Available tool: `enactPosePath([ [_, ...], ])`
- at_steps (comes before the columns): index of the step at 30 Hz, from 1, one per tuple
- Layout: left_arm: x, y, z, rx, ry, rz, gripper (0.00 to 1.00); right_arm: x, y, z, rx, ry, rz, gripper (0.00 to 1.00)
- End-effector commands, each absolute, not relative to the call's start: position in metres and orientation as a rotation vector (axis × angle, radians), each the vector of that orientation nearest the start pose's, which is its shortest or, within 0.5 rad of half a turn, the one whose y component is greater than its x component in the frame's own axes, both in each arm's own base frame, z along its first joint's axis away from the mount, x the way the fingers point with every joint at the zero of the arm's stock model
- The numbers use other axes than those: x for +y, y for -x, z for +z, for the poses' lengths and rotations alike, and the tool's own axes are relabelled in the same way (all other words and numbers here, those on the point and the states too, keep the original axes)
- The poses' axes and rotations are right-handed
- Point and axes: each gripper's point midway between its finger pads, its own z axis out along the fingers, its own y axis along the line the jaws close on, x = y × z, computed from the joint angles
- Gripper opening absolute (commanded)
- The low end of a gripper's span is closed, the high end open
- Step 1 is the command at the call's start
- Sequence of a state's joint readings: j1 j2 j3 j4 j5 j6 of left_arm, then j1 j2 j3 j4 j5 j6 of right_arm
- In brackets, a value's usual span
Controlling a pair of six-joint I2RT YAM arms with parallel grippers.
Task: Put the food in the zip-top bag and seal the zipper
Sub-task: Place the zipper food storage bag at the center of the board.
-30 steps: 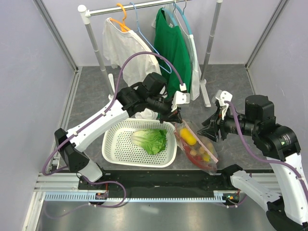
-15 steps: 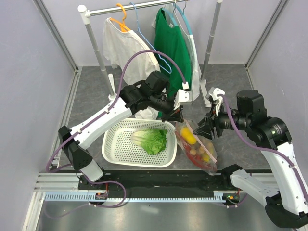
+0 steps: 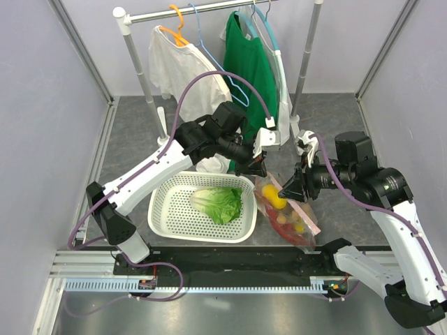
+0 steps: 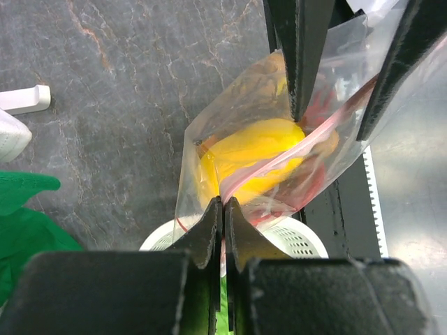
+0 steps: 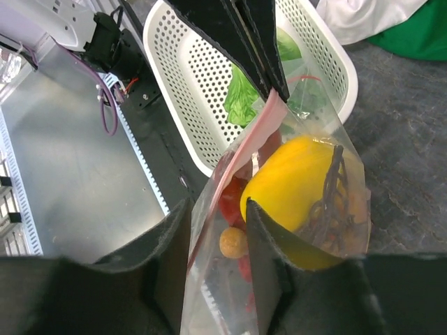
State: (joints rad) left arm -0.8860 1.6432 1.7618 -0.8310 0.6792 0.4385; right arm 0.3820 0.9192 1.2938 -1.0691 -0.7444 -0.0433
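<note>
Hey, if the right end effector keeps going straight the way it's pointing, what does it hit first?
Likely the pink zipper of the bag, which runs between the open fingers of the right end effector. Beyond it sits the left end effector, pinching the bag; depth is unclear.

White arm links point(image 3: 143, 176), black joints point(image 3: 204, 137), purple cables point(image 3: 183, 105); left tool point(image 4: 222, 202), right tool point(image 5: 216, 204) black.

Left of the zip-top bag point(image 3: 288, 215): walled off by the white basket point(image 3: 162, 209), just beside it. Over the bag's mouth: crowded by the left gripper point(image 3: 257, 167), pinched on the pink strip, and the right gripper point(image 3: 289, 190), astride that strip with slack. Behind the bag: hemmed by the rack post point(image 3: 305, 70) and green shirt point(image 3: 250, 70). Right of the bag: bare grey table point(image 3: 336, 225), passable. Nearer than the bag: bounded by the black rail point(image 3: 230, 259).
</note>
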Motion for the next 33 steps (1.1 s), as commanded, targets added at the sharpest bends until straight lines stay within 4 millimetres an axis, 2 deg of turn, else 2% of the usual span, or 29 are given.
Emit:
enactPosePath([
  [1,-0.391,-0.190,0.318,1.524,-1.624,-1.035,0.02,0.183,-0.140,0.304,2.063,0.843,1.025,0.36],
  [2,-0.391,-0.190,0.319,1.522,-1.623,-1.037,0.02,0.184,-0.141,0.304,2.065,0.843,1.025,0.15],
  [4,-0.391,-0.190,0.320,1.525,-1.618,-1.040,0.02,0.181,-0.145,0.306,2.066,0.824,0.996,0.00],
  [6,-0.390,-0.190,0.319,1.531,-1.615,-1.036,0.04,0.179,-0.148,0.308,2.070,0.804,0.967,0.00],
  [7,-0.389,-0.191,0.319,1.541,-1.606,-1.036,0.10,0.176,-0.152,0.309,2.076,0.777,0.930,0.00],
  [8,-0.386,-0.194,0.321,1.548,-1.592,-1.036,0.29,0.174,-0.153,0.310,2.072,0.769,0.910,0.00],
  [11,-0.378,-0.204,0.330,1.593,-1.519,-1.070,0.53,0.164,-0.161,0.310,2.099,0.659,0.834,0.00],
  [12,-0.374,-0.207,0.335,1.601,-1.494,-1.082,0.72,0.160,-0.163,0.310,2.103,0.632,0.810,0.00],
  [13,-0.371,-0.210,0.338,1.623,-1.460,-1.100,0.75,0.156,-0.167,0.309,2.112,0.599,0.773,0.00],
  [14,-0.364,-0.218,0.345,1.625,-1.425,-1.113,0.83,0.153,-0.167,0.313,2.103,0.556,0.764,0.00],
  [16,-0.355,-0.223,0.356,1.631,-1.378,-1.121,0.86,0.147,-0.170,0.318,2.091,0.500,0.728,0.00],
  [20,-0.338,-0.234,0.367,1.639,-1.308,-1.101,0.88,0.110,-0.192,0.330,2.059,0.299,0.503,0.00],
  [21,-0.335,-0.235,0.369,1.635,-1.299,-1.097,0.93,0.101,-0.196,0.336,2.037,0.278,0.451,0.00],
  [22,-0.333,-0.232,0.373,1.625,-1.296,-1.096,0.93,0.096,-0.198,0.339,2.026,0.265,0.421,0.00],
  [26,-0.327,-0.231,0.370,1.633,-1.288,-1.091,0.95,0.061,-0.215,0.349,2.001,0.184,0.190,0.00],
  [27,-0.327,-0.230,0.370,1.635,-1.286,-1.090,0.95,0.044,-0.221,0.359,1.981,0.126,0.097,0.00],
  [28,-0.327,-0.230,0.370,1.634,-1.287,-1.089,0.95,0.036,-0.224,0.363,1.974,0.120,0.042,0.00],
  [29,-0.326,-0.231,0.369,1.634,-1.285,-1.085,0.95,0.033,-0.229,0.365,1.978,0.116,0.009,0.00],
  [30,-0.326,-0.231,0.369,1.638,-1.283,-1.085,0.95,0.025,-0.231,0.375,1.955,0.098,-0.033,0.00],
  [33,-0.325,-0.233,0.368,1.641,-1.277,-1.078,0.96,0.011,-0.239,0.382,1.946,0.135,-0.164,0.00],
])
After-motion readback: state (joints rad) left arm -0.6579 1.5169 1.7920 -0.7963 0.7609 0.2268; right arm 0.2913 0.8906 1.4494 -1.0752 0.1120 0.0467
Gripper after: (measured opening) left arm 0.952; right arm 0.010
